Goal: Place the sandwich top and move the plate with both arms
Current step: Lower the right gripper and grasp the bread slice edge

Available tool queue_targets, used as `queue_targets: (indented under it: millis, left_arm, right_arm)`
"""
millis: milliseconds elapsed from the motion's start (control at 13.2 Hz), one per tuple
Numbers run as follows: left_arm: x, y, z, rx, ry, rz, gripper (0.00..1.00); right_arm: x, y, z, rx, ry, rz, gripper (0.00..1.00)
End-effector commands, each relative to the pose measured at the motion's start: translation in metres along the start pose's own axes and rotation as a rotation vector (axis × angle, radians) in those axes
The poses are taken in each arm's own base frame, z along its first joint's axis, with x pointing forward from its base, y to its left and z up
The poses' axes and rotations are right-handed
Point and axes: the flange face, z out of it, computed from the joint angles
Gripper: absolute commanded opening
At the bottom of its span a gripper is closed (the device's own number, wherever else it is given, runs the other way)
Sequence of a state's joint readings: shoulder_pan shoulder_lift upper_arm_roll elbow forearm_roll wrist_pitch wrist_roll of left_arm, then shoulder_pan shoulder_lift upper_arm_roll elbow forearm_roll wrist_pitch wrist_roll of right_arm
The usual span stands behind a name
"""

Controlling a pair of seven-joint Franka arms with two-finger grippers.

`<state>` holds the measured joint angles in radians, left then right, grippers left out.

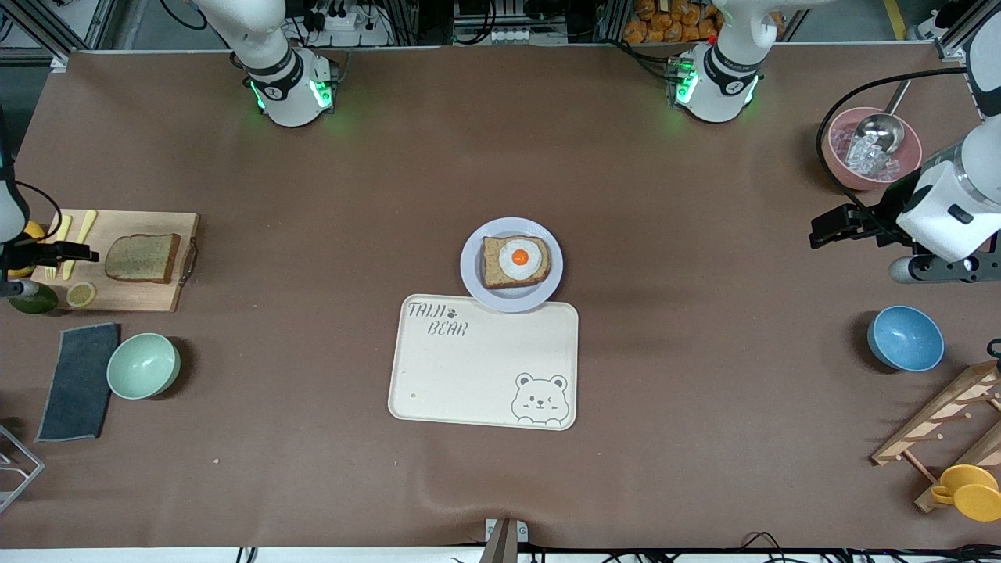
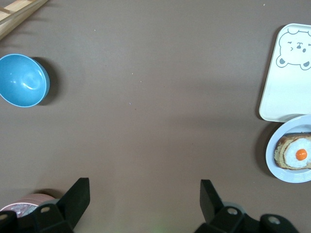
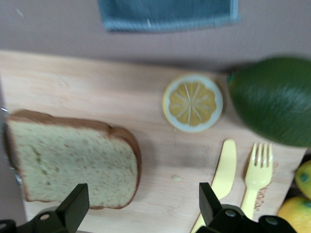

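The sandwich top (image 1: 143,258), a plain brown bread slice, lies on a wooden cutting board (image 1: 156,301) at the right arm's end of the table. It also shows in the right wrist view (image 3: 73,165). My right gripper (image 1: 74,252) (image 3: 141,204) hangs open and empty over the board, beside the slice's edge. The pale plate (image 1: 473,274) sits mid-table and bears a bread slice with a fried egg (image 1: 516,260). The left wrist view shows the plate (image 2: 273,162) too. My left gripper (image 1: 821,227) (image 2: 145,194) is open and empty over bare table at the left arm's end.
A cream bear-printed tray (image 1: 485,367) touches the plate, nearer the camera. A lemon half (image 3: 192,103), a green avocado (image 3: 274,99), a yellow knife and fork (image 1: 74,234) lie on the board. There are a green bowl (image 1: 143,365), a cloth (image 1: 78,381), a blue bowl (image 1: 905,338), a pink bowl (image 1: 872,148) and a wooden rack (image 1: 946,422).
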<state>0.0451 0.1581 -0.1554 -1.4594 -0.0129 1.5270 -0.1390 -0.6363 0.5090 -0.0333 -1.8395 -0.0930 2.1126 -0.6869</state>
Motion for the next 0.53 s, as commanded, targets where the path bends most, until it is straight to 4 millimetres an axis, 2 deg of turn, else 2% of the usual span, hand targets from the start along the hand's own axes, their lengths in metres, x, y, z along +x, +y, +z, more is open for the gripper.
queue_targets:
  millis: [0,454]
  left_arm:
    - [-0.003,0.000,-0.003,0.025,-0.001,0.005,1.00]
    - [-0.003,-0.001,-0.003,0.025,-0.001,-0.005,1.00]
  right_arm:
    - [-0.020,0.000,0.017,0.007,0.000,0.004,1.00]
    - [-0.016,-0.012,0.029,0.029,-0.018,0.039,1.00]
